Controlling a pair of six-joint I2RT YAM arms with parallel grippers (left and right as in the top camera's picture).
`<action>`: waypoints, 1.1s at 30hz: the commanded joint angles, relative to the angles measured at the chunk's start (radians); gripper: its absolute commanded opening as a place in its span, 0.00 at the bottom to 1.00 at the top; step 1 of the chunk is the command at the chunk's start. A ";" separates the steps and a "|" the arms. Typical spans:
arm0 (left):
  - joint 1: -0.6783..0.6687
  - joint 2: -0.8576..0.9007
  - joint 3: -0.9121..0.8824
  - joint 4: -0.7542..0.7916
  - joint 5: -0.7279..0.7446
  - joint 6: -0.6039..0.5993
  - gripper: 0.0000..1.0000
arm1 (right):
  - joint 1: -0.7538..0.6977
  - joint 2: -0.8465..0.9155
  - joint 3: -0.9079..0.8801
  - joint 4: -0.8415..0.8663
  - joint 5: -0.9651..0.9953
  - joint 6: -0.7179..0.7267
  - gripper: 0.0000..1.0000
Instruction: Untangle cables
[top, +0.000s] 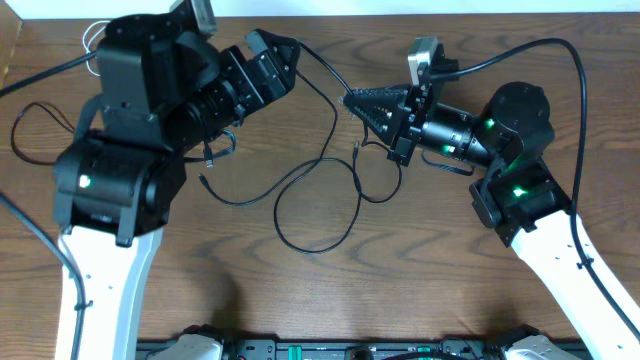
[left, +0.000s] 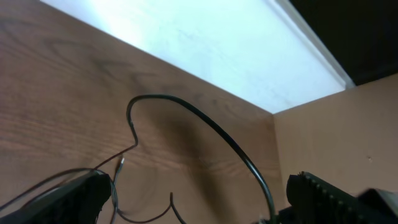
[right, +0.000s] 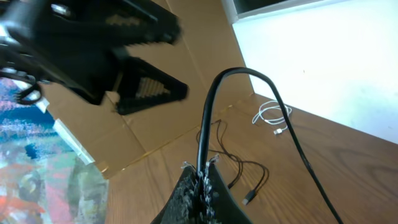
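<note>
The right gripper (right: 202, 186) is pressed together on a black cable (right: 206, 124), and the bottom edge of its wrist view cuts off the fingers. From the pinch the black cable climbs steeply, arches over and drops toward the lower right. The left gripper (left: 199, 186) stands wide apart with only its fingertips (left: 81, 193) in frame; the black cable appears to arch through the gap, touching neither. Seen from overhead, its long axis runs left to right between the two grippers. Loose black cables (top: 357, 190) loop on the bench (top: 420, 290) below them, their plugs small but visible. A white cable (right: 268, 113) lies coiled well apart, mostly hidden overhead by the left arm (top: 130, 150).
</note>
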 joint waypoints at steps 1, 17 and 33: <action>-0.001 0.029 0.018 0.002 0.086 -0.003 0.97 | -0.003 -0.032 0.006 0.016 -0.007 0.016 0.01; 0.102 0.130 0.018 0.005 0.208 -0.512 0.85 | -0.037 -0.092 0.006 -0.005 -0.006 0.023 0.01; 0.100 0.134 0.018 0.005 0.392 -0.695 0.81 | -0.034 -0.093 0.006 0.116 -0.007 0.126 0.01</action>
